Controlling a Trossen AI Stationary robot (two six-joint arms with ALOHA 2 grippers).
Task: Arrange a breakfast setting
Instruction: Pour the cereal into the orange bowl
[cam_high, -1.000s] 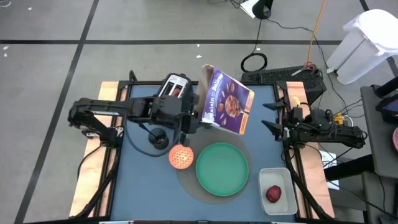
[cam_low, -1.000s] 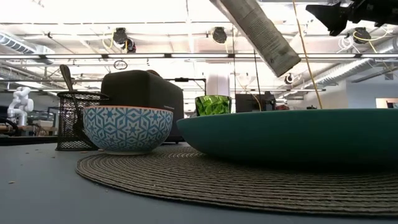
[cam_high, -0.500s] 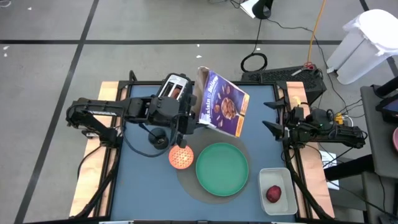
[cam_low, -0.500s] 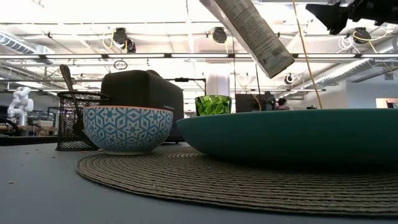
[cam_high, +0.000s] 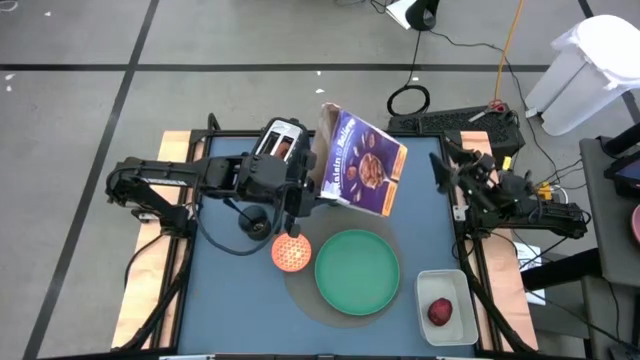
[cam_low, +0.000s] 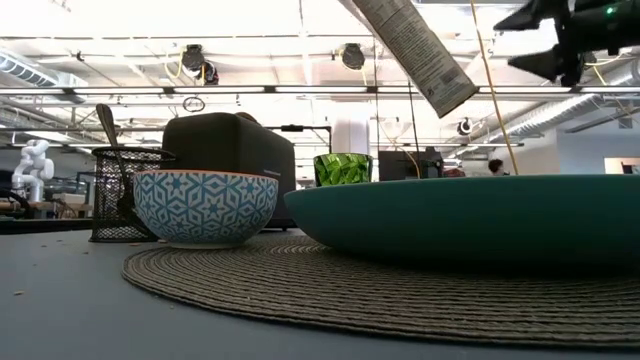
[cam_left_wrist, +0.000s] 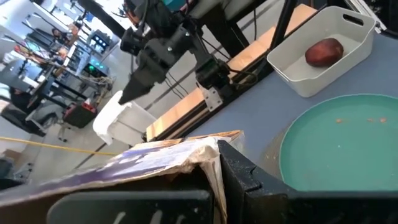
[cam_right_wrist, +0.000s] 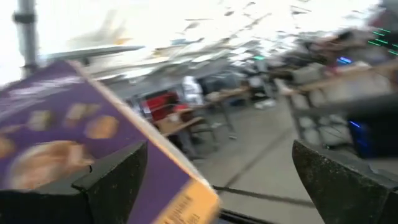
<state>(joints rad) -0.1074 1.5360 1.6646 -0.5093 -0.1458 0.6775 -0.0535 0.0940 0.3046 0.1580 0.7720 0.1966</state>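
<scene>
On the desk (cam_high: 230, 290) a toaster (cam_high: 281, 141) and a mesh cup (cam_high: 253, 221) were seen behind the orange bowl (cam_high: 291, 253) and green plate (cam_high: 357, 271) — both set on a round mat (cam_low: 330, 285). The dark-red fruit (cam_high: 440, 311) lay in a white tub (cam_high: 462, 330). The cereal box (cam_high: 358, 165) was held tilted above the desk, the left gripper (cam_high: 305, 195) jaws clenched on its edge. The right gripper (cam_high: 452, 166) was raised at the desk's right edge — jaws spread, nothing grasped.
</scene>
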